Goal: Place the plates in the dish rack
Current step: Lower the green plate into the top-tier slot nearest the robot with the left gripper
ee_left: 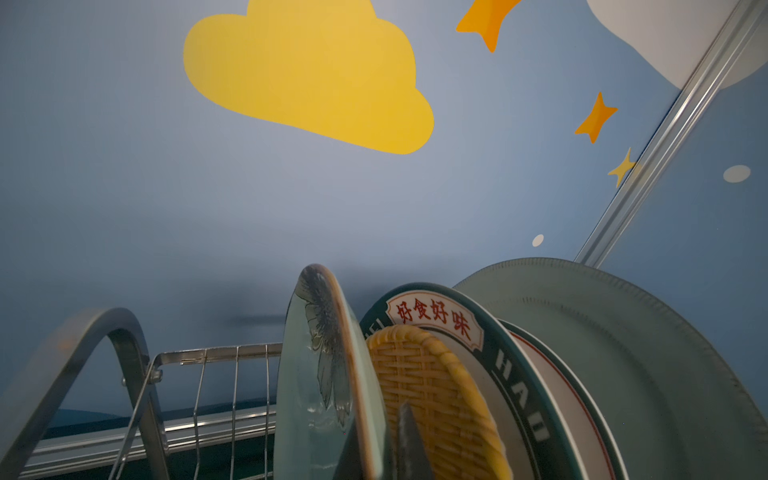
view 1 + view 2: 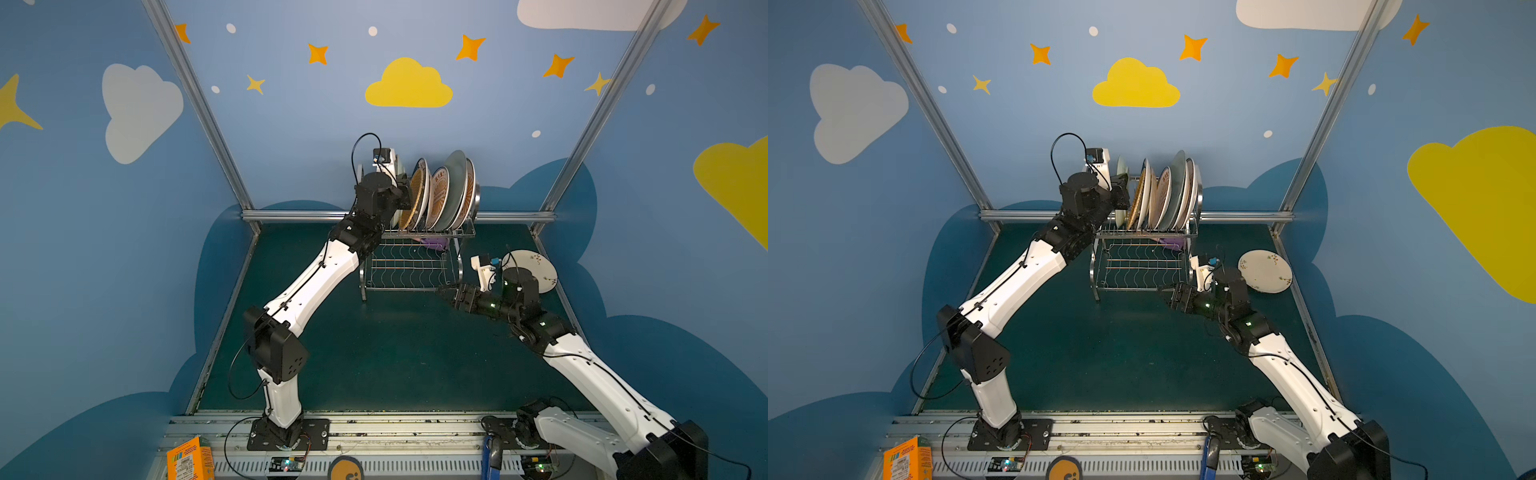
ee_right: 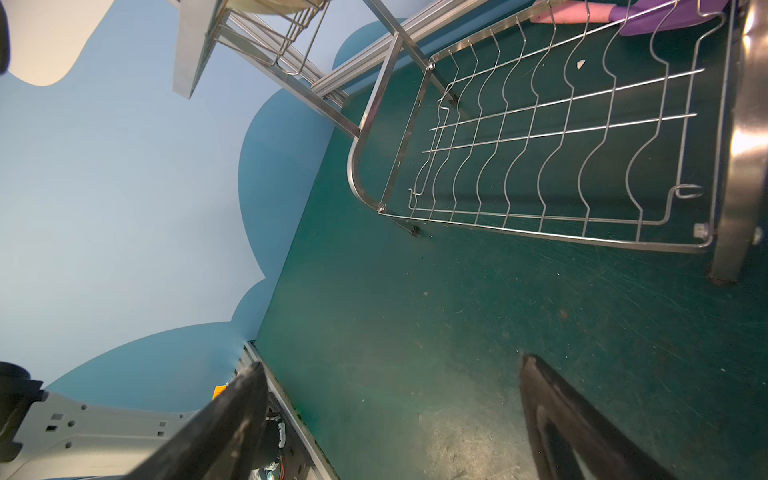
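Left gripper (image 2: 1121, 192) at left end of dish rack (image 2: 409, 270), upper tier. Clamped narrow on rim of pale green flower plate (image 1: 316, 374), which stands on edge just beside woven plate (image 1: 432, 399). Row of plates (image 2: 449, 195) fills tier toward rack's right end. Right gripper (image 3: 390, 361) spread wide, empty, low at rack's front right corner. Cream floral plate (image 2: 1264, 271) flat on table (image 2: 374, 353), right of rack.
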Robot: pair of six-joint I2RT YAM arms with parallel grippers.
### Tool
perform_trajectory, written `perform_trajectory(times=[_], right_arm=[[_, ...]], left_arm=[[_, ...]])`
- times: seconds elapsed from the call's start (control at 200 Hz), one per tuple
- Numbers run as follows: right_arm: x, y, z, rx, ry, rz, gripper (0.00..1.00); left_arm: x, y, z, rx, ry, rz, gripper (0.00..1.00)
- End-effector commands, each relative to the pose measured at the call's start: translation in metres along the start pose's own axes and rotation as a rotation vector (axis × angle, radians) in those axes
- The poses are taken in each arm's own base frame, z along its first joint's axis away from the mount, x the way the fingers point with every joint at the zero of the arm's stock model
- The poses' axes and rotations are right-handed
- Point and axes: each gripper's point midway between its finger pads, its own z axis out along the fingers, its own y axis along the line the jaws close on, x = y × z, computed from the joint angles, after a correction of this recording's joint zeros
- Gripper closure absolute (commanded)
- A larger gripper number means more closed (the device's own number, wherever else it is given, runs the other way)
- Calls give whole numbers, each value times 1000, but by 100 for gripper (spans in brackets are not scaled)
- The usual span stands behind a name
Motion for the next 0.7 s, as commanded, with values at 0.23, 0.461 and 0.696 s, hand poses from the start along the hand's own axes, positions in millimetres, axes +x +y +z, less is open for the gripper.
perform_trajectory(times=[0.23,0.461,0.696], right_arm=[[8,-6,3,17,23,8,8],[8,-6,2,20,21,10,8],[7,-6,2,18,20,10,8]], left_arm=[[-31,-3,-20,42,-110,-29,96],[-27,-2,-17,42,-107,-31,84],[-36,-7,-15,55,-118,-35,80]])
